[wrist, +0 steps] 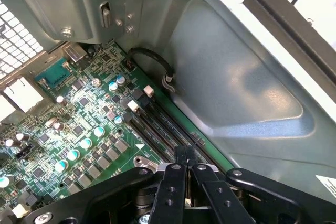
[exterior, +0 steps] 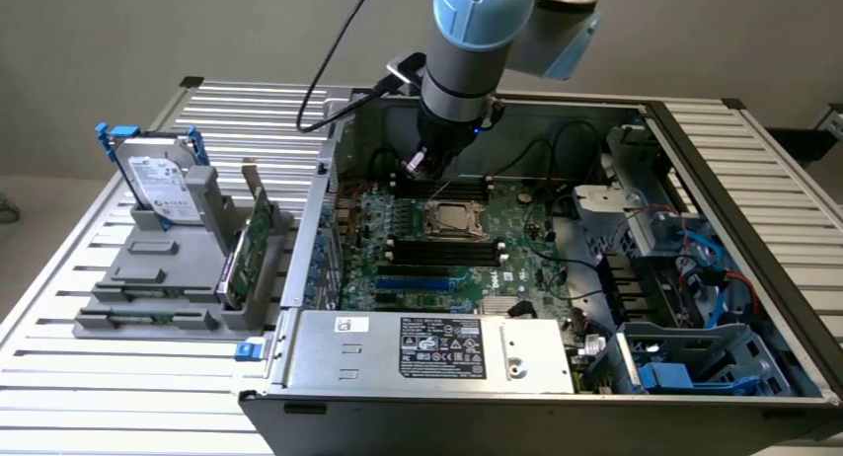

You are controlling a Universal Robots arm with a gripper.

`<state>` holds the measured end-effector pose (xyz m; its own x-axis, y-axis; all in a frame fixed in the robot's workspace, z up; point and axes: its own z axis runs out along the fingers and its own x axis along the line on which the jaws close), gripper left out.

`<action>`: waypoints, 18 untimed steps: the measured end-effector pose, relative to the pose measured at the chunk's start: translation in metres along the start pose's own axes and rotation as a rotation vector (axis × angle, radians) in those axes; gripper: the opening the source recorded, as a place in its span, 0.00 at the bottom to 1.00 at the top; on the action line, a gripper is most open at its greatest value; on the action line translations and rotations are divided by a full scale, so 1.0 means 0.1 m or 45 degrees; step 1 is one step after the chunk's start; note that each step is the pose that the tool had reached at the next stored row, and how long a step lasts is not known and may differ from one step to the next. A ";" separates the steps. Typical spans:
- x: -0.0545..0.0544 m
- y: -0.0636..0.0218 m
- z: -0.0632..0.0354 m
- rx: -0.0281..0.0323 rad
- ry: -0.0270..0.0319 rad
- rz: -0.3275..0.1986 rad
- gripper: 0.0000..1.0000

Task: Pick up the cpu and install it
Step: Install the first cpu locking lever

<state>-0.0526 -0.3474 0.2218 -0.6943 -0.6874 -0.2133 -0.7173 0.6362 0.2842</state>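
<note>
The claw (wrist: 185, 156) is clenched, its two black fingers (wrist: 180, 157) pressed together with nothing visible between them. In the wrist view the fingertips hang just above the dark memory slots (wrist: 157, 124) on the green motherboard (wrist: 79, 129), near the grey wall of the computer case (wrist: 236, 77). In the exterior view the arm (exterior: 461, 61) reaches down into the open case, the claw (exterior: 419, 165) low over the board just beyond the square metal-framed socket (exterior: 457, 217). A silvery-beige square, apparently the cpu (exterior: 459, 217), sits in that socket's centre. Outside the case, on the exterior view's left, a hard drive (exterior: 161, 185) stands upright in a grey holder (exterior: 158, 278).
</note>
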 end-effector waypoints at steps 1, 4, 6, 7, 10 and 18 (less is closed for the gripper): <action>0.00 0.000 0.001 0.0070 0.0076 0.000 0.11; 0.00 0.003 0.009 0.0272 0.0300 -0.002 0.11; 0.00 0.006 0.015 0.0334 0.0364 -0.004 0.11; 0.00 0.007 0.020 0.0352 0.0362 -0.006 0.11; 0.00 0.006 0.038 0.0386 0.0360 -0.012 0.11; 0.00 -0.008 0.076 0.0387 0.0461 -0.033 0.11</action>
<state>-0.0527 -0.3454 0.2145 -0.6734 -0.7155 -0.1861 -0.7367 0.6282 0.2504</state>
